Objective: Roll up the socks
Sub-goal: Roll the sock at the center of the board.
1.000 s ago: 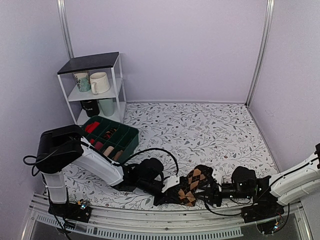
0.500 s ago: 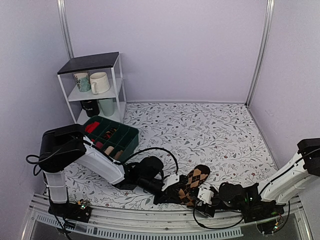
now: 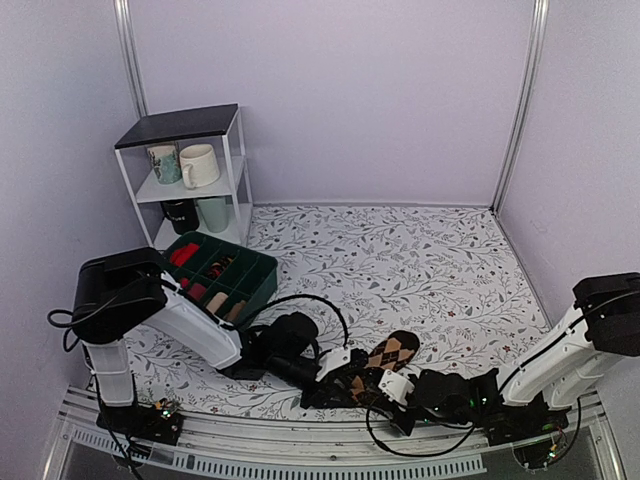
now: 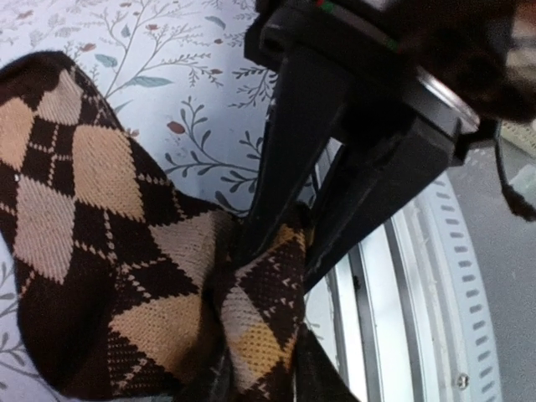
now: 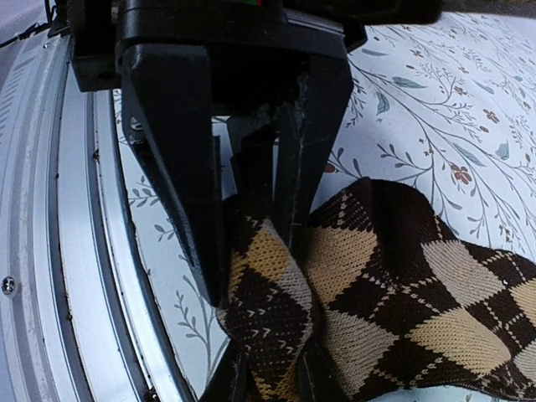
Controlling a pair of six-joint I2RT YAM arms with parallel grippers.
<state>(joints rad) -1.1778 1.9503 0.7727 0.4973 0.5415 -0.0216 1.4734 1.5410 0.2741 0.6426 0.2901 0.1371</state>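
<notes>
- The left gripper lay low at the near edge of the worktop, its fingers opening around a bunched fold of the brown argyle sock.
- The right gripper met it head-on from the other side, nearly closed and pinching the same fold.
- In the left wrist view the right gripper's black fingers stood on either side of the humped knit.
- In the right wrist view the left gripper's fingers were opening on either side of that hump.
- The rest of the sock lay flat on the floral-print worktop, reaching away from the grippers toward the far side.
- A green divided box sat well to the left, near a white shelf rack holding mugs.
</notes>
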